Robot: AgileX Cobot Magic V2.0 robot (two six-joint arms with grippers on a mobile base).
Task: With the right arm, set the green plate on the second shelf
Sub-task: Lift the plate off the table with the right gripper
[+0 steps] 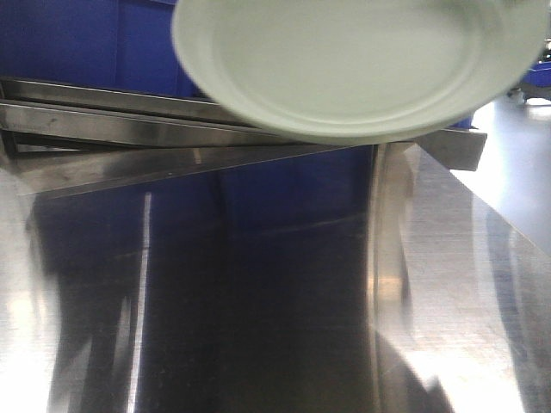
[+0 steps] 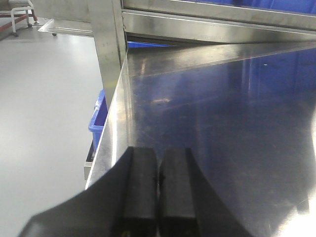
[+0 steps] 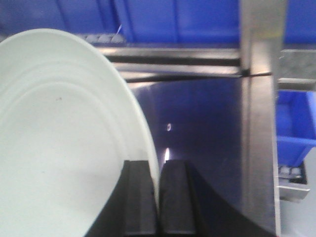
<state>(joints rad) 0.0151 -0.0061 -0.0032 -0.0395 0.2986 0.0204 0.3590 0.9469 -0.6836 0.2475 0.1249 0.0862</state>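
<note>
1. The right gripper (image 3: 158,197) was clamped on the rim of the green plate (image 3: 59,148), one black finger on each face of the rim. In the right wrist view the plate stood edge-on to the jaws, with its ringed face to the left.
2. In the front view the green plate (image 1: 353,60) hung in the air, tilted, above the far part of the steel shelf (image 1: 258,301) and touching nothing. Its lower rim overlapped the steel rails (image 1: 129,112) along the shelf's back edge.
3. I judged the step in hand to be the carry: the plate was gripped and lifted over a shelf surface but not yet set down. Whether this surface was the second shelf could not be told from these views.
4. The next move, as I read it, called for levelling the plate, lowering it until its base met the steel, and only then opening the jaws. It also needed to sit well inside the edges.
5. The left gripper (image 2: 158,190) had its fingers pressed together with nothing between them, and it hovered near the shelf's left edge, well apart from the plate.
6. An upright steel post (image 3: 259,98) stood at the shelf's right back corner, and another post (image 2: 106,49) stood at the left back corner.
7. Blue crates (image 3: 173,19) filled the space behind the rails, and a blue bin (image 2: 98,121) sat lower down beyond the left edge.
8. The likeliest snags were the back rails and the right post, since a tilted rim could catch on either. The polished steel also looked slippery for a plate released at an angle.
</note>
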